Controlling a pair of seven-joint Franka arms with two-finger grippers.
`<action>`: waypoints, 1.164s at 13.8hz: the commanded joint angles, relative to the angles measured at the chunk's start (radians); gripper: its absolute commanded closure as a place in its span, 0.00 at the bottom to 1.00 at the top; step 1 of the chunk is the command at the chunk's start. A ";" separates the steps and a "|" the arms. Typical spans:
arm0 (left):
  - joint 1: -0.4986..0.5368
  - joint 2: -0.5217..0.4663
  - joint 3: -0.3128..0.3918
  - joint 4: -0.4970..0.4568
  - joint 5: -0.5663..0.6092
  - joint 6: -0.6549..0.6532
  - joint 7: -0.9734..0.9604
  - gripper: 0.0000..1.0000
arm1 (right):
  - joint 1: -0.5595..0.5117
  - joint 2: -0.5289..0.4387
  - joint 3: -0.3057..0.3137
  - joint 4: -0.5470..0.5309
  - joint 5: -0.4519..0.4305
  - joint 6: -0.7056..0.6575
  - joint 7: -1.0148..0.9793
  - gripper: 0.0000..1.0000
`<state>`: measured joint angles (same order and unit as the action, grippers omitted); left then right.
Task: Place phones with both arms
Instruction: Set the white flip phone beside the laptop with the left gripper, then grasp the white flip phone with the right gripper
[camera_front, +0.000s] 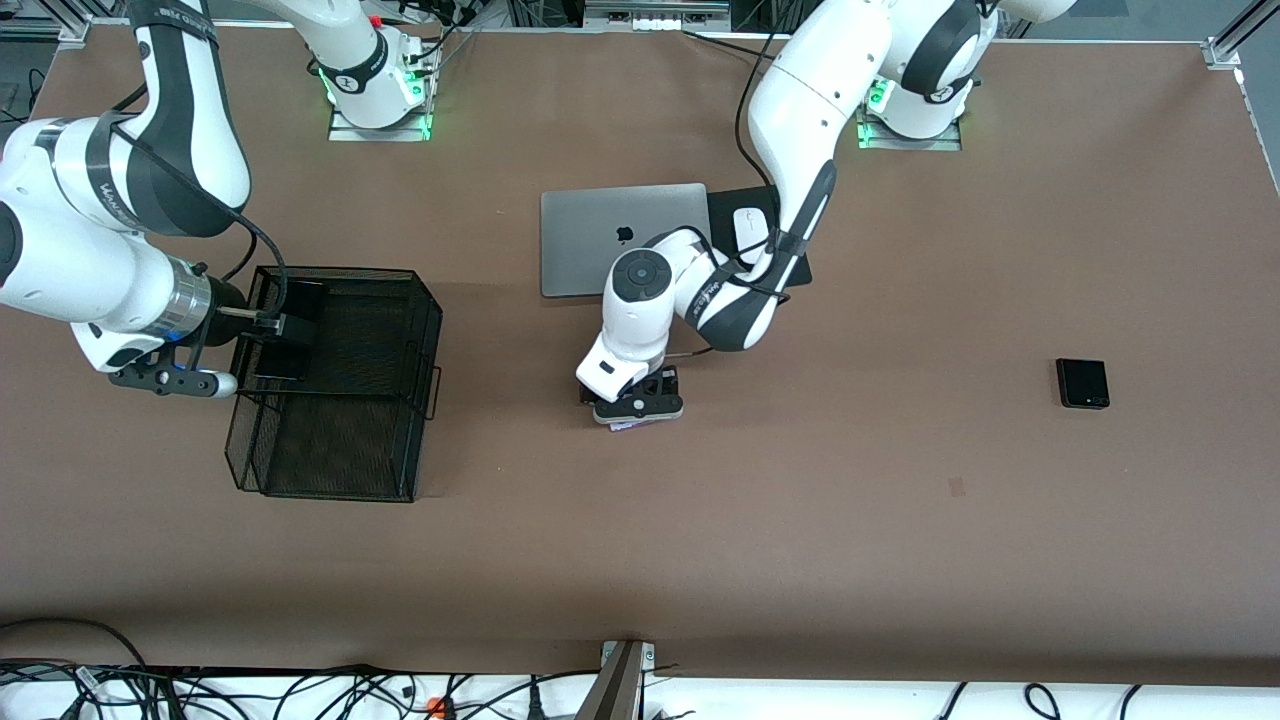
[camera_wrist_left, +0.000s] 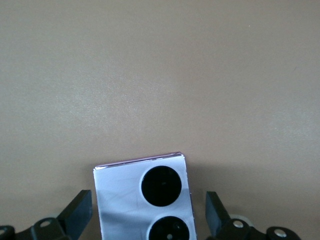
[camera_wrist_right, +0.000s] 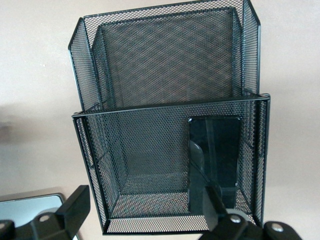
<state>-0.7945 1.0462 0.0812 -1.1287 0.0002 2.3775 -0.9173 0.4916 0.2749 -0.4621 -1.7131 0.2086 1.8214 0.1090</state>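
We see two glossy white arms, the left arm (camera_front: 800, 120) and right arm (camera_front: 110, 190), with dark grey joint bands, black cables along them, green-lit bases, and black two-finger grippers with round screws.

Matt brown table (camera_front: 800, 520), black wire-mesh metal basket (camera_front: 330, 470), glossy long black phone (camera_wrist_right: 215, 145), brushed-metal laptop (camera_front: 590, 235)
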 joint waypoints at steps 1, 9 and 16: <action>-0.016 -0.001 0.029 0.037 -0.011 -0.036 -0.020 0.00 | -0.005 0.009 0.000 0.026 0.020 -0.016 -0.019 0.00; 0.145 -0.205 0.009 -0.055 -0.074 -0.391 0.245 0.00 | 0.051 0.153 0.028 0.298 0.020 -0.126 0.047 0.00; 0.377 -0.512 0.015 -0.480 -0.005 -0.396 0.664 0.00 | 0.102 0.392 0.256 0.587 0.015 -0.059 0.395 0.00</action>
<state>-0.4851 0.6801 0.1091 -1.4255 -0.0381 1.9765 -0.3736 0.5805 0.5660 -0.2390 -1.2518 0.2162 1.7507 0.4163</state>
